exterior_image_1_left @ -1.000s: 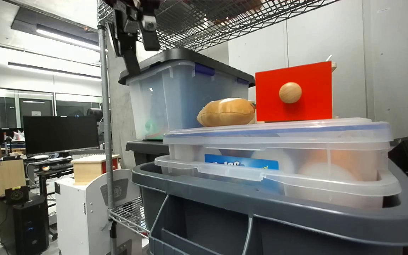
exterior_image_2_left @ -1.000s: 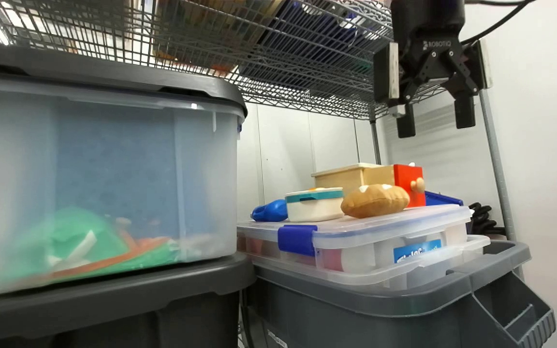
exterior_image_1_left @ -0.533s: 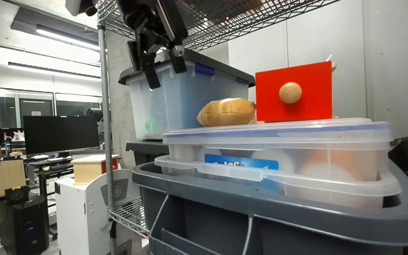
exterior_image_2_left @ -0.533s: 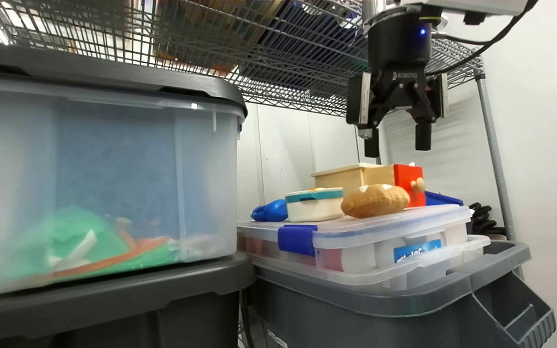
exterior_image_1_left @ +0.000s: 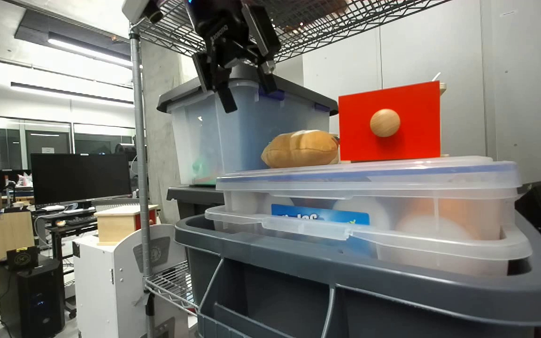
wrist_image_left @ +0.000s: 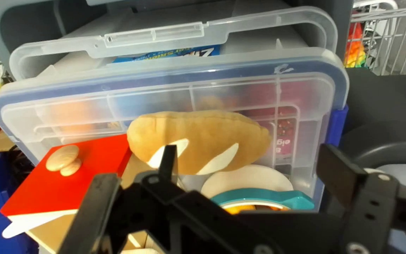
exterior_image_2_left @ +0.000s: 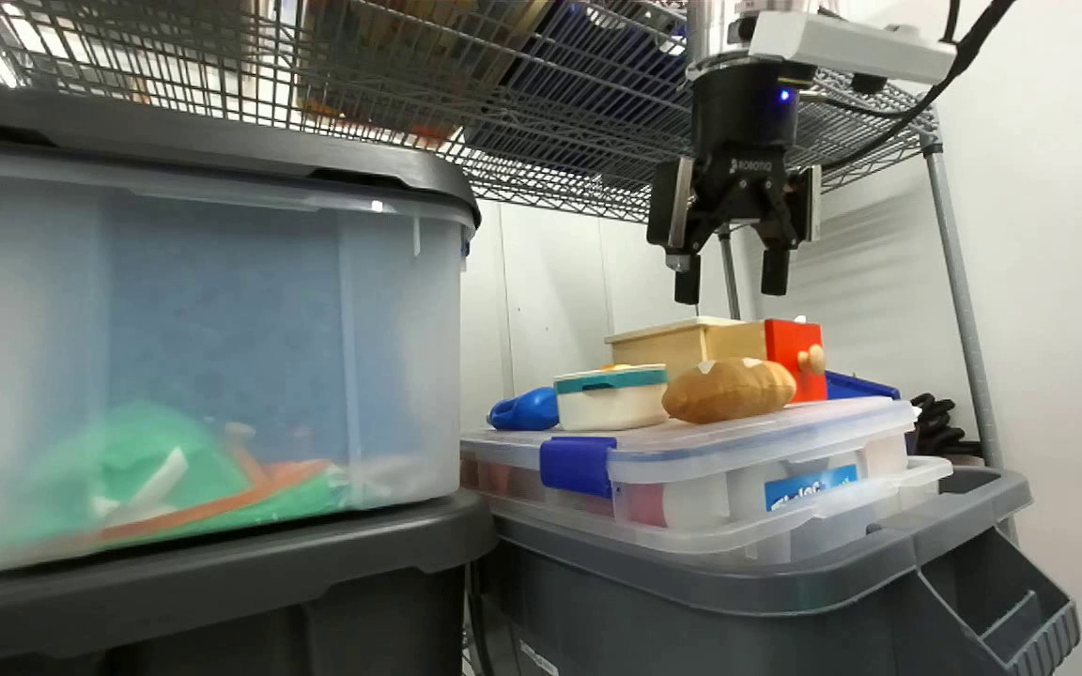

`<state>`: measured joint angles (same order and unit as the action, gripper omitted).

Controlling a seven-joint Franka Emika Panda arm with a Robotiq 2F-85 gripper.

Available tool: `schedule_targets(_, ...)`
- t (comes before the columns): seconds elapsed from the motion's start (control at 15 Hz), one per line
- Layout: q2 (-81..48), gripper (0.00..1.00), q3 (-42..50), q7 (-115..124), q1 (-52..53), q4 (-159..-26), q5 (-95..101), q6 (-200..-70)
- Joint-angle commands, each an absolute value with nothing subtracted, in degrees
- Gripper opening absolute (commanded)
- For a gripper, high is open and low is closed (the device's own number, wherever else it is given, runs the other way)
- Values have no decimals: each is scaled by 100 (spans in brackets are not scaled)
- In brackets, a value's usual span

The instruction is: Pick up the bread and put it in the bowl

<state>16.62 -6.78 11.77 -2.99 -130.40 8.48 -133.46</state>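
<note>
Tan oblong plush bread [wrist_image_left: 200,137], wrist-view ctr.: prob. light, squashy; best gripped across mid-length. Black two-finger gripper [exterior_image_2_left: 731,284]: spread, empty.

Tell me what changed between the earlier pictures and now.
In an exterior view the pincer moved down and toward the picture's left, closer to the bread. It took hold of nothing and let go of nothing, its jaws apart throughout. The bread, bowl and red drawer stayed put.

In an exterior view, bread [exterior_image_2_left: 729,391] on bin lid [exterior_image_2_left: 738,451], bowl [exterior_image_2_left: 611,408] left, drawer box [exterior_image_2_left: 658,347] behind.
</note>
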Motion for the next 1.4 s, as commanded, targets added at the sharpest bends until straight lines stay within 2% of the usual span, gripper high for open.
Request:
schedule_targets(0.0, 1364, 100, -526, 972, -218, -12770, 883, -13518)
schedule_targets(1.33, 235, 100, -231, 603, -219, -12393, 947, -14042)
